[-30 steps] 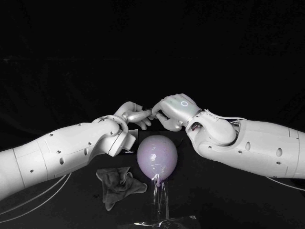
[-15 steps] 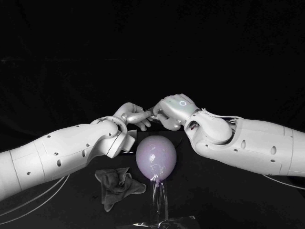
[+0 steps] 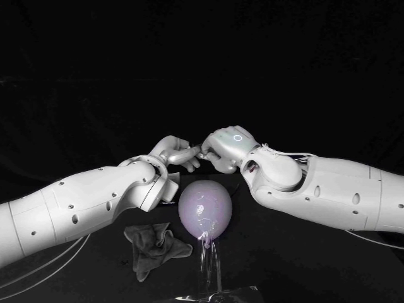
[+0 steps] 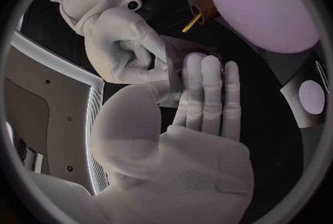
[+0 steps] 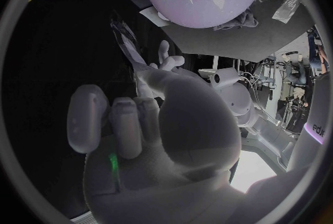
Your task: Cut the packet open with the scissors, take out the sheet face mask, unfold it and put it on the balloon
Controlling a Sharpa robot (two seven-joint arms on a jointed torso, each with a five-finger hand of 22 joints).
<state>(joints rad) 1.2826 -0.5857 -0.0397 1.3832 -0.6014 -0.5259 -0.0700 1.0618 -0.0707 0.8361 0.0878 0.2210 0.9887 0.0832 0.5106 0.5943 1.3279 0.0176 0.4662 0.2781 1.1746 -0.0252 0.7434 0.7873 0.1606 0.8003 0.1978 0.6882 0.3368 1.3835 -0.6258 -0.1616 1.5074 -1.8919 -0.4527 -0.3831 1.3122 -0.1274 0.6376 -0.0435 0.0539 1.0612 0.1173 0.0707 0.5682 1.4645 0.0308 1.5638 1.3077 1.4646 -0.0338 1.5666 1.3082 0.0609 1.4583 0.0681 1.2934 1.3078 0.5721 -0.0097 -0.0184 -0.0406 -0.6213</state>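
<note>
The pale purple balloon [image 3: 206, 207] lies at the table's middle, with clear plastic strips at its knot. Just behind and above it my left hand [image 3: 175, 151] and right hand [image 3: 225, 146] meet fingertip to fingertip. Between them is a thin dark packet [image 5: 124, 40]. In the right wrist view my right hand [image 5: 139, 124] grips the packet's near edge, while the left hand's fingers [image 5: 164, 61] touch its far side. In the left wrist view my left hand [image 4: 207, 96] lies with straight fingers against the packet [image 4: 208, 58], and the right hand [image 4: 118, 40] is curled tightly on it.
A crumpled grey cloth [image 3: 153, 247] lies on the table left of the strips. A clear plastic scrap [image 3: 222, 293] sits at the front edge. A brown and yellow object [image 4: 200, 13] lies beside the balloon [image 4: 263, 1]. Both forearms flank the balloon closely.
My left hand has risen a little and my right hand has sunk a little, still joined on the packet. The balloon and cloth stay where they were.
</note>
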